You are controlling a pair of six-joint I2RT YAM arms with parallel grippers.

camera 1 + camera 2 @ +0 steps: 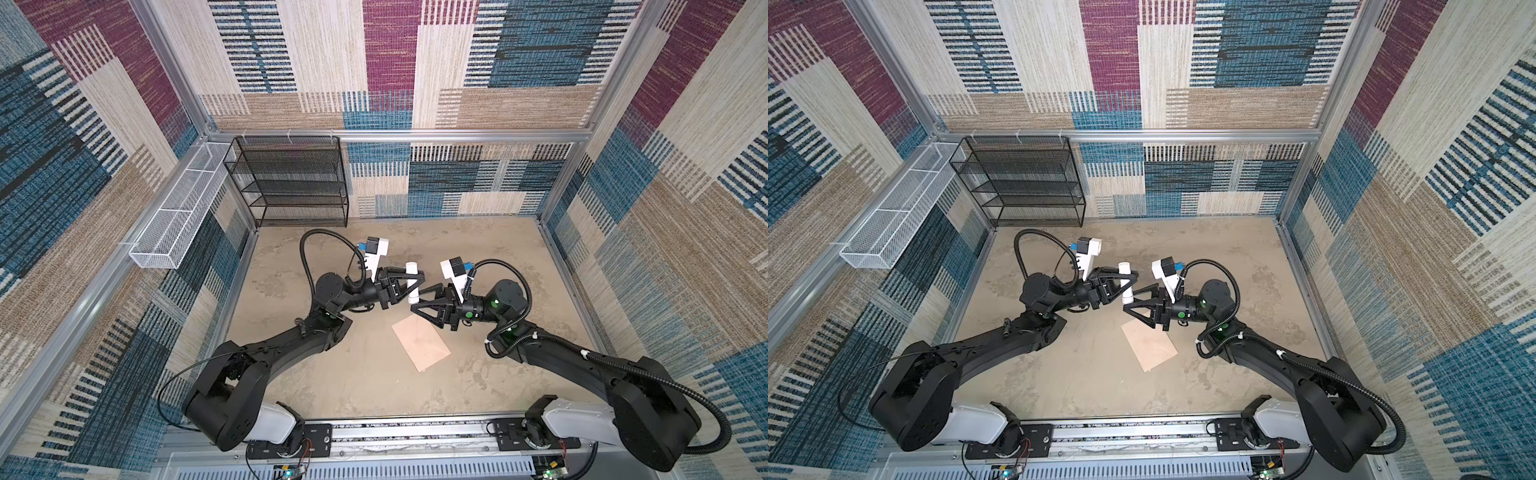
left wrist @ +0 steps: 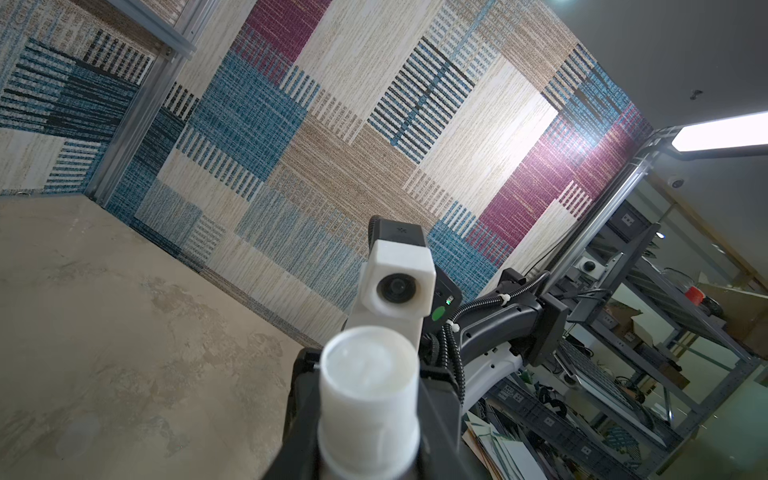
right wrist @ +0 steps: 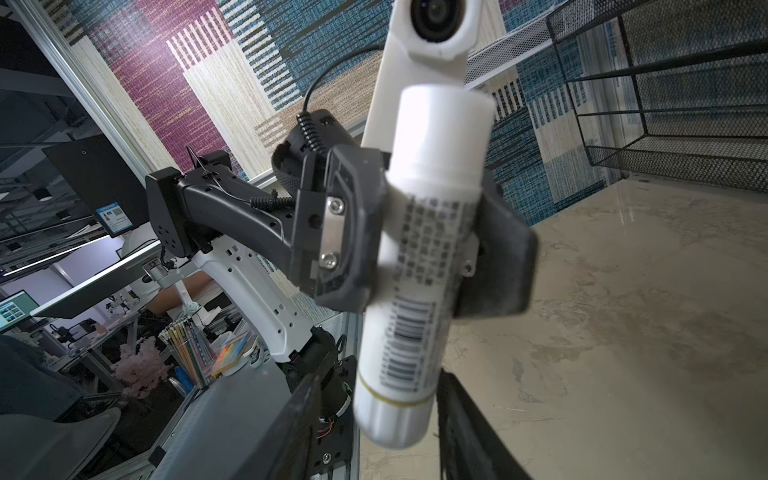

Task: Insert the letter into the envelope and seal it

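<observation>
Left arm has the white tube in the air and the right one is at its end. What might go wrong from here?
The left pincer grips the white tube only around its middle; the right pincer, open around one end, may lever it loose and drop it.
The two pincers stand very close; their fingers may collide.

I stand in a robotics lab: an aluminium frame (image 1: 415, 135) and patterned walls (image 1: 291, 62) close my cell, and outside are metal shelves (image 2: 681, 299) and computer screens (image 3: 114, 217).
</observation>
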